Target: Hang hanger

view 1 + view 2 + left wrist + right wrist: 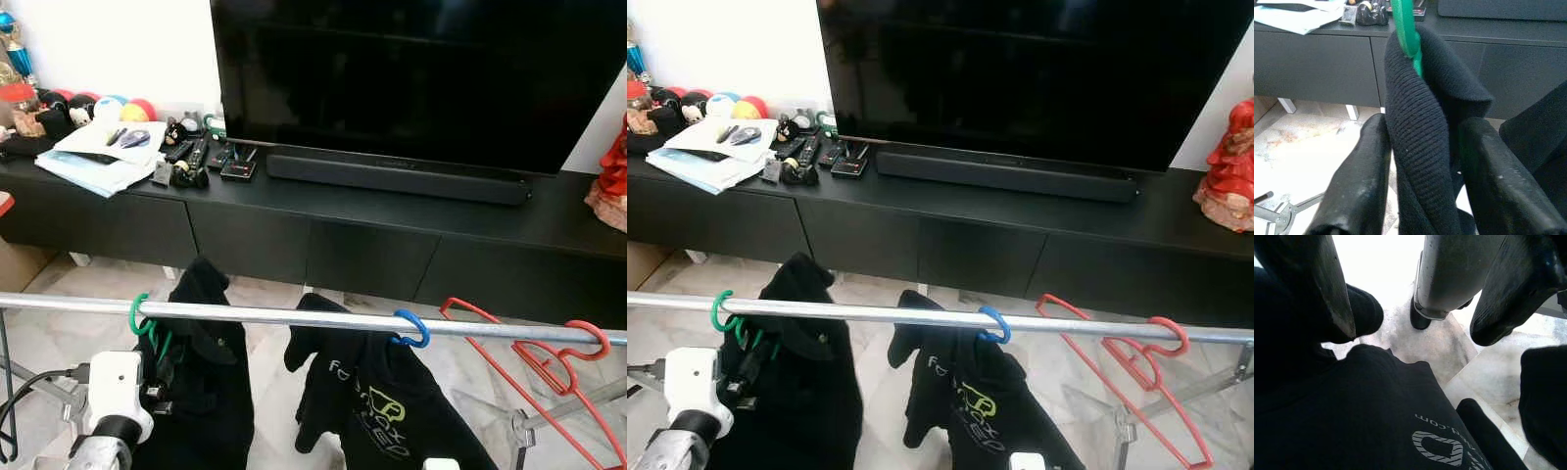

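Right wrist view, black shirt (1366,416), ".com" print (1426,420)

Three hangers (142,315) (412,327) (549,362) on one rail (294,316), two black garments (201,372) (377,411), one TV (421,78), one soundbar (397,178).

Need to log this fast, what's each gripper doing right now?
Left gripper: fingers either side of the black garment on the green hanger; grip cannot be told.
Right gripper: open, holding nothing.
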Available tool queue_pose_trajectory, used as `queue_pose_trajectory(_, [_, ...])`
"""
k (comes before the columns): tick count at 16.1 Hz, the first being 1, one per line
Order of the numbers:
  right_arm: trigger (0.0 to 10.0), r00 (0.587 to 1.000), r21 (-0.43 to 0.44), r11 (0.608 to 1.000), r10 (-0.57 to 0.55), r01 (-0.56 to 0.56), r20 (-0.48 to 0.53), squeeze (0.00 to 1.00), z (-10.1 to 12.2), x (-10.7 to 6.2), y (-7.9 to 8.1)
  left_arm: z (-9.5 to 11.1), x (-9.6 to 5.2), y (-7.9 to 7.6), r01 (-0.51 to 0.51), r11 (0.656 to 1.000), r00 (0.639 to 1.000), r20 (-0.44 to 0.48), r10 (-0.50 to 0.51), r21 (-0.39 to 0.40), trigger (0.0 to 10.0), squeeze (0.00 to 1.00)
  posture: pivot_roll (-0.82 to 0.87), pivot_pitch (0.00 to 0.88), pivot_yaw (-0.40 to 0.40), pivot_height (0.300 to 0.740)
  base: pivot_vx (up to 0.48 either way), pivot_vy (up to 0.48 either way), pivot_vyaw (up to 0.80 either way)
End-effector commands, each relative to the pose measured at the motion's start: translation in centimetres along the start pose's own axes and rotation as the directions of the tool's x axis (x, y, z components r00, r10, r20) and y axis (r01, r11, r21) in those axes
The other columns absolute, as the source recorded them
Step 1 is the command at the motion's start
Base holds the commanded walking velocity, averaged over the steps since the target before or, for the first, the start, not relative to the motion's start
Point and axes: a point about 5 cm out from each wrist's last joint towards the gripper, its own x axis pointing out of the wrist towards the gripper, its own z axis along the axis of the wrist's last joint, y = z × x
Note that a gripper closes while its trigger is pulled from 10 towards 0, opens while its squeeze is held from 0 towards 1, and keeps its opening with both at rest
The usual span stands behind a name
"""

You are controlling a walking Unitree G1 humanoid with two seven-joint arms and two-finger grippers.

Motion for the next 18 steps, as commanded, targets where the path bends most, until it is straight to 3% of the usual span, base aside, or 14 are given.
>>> queue_pose_trajectory(1, [10.0, 1.000, 0.012, 1.000, -0.008, 0.008, -0.004, 0.00, -0.2, 0.0, -0.1, 0.2, -0.3, 0.0, 0.005, 1.000, 1.000, -0.003, -0.005, -0.005, 10.0, 1.00, 0.04, 0.079, -0.021, 0.721, 0.000, 0.000, 0.00])
queue_pose_trajectory(8, [10.0, 1.000, 0.015, 1.000, -0.011, 0.011, -0.004, 0.00, -0.3, -0.1, 0.0, 2.6, -2.4, 0.2, -0.032, 0.999, 0.996, 0.084, 0.030, 0.026, 10.0, 1.00, 0.04, 0.065, -0.015, 0.721, 0.000, 0.000, 0.00])
queue_pose_trajectory(10, [10.0, 1.000, 0.013, 1.000, -0.009, 0.010, -0.004, 0.00, -0.3, -0.1, 0.0, 2.3, -3.1, 0.3, -0.042, 0.999, 0.996, 0.076, 0.040, 0.030, 10.0, 1.00, 0.04, 0.059, -0.011, 0.721, 0.000, 0.000, 0.00])
queue_pose_trajectory(13, [10.0, 1.000, 0.011, 1.000, -0.009, 0.009, -0.004, 0.00, -0.3, -0.1, 0.0, 1.6, -4.3, 2.0, -0.175, 0.983, 0.982, 0.081, 0.171, 0.054, 10.0, 1.00, 0.04, 0.047, -0.010, 0.721, 0.000, 0.000, 0.00])
queue_pose_trajectory(14, [10.0, 1.000, 0.007, 1.000, -0.007, 0.007, -0.005, 0.00, -0.4, -0.1, 0.1, 0.8, -4.8, 3.0, -0.267, 0.963, 0.963, 0.052, 0.264, 0.042, 10.0, 0.60, 0.05, 0.040, -0.008, 0.721, 0.000, 0.000, 0.00])
queue_pose_trajectory(15, [10.0, 1.000, 0.009, 1.000, -0.005, 0.005, -0.004, 0.00, -0.3, -0.1, 0.2, -0.2, -5.1, 3.2, -0.275, 0.959, 0.962, 0.014, 0.274, 0.072, 10.0, 0.00, 0.05, 0.038, -0.006, 0.721, 0.000, 0.000, 0.00])
queue_pose_trajectory(18, [10.0, 1.000, 0.008, 1.000, -0.004, 0.004, -0.002, 0.00, -0.3, 0.0, 0.2, -3.7, -5.7, 2.7, -0.227, 0.970, 0.961, -0.142, 0.237, 0.083, 10.0, 0.00, 0.04, 0.049, -0.006, 0.721, 0.000, 0.000, 0.00])
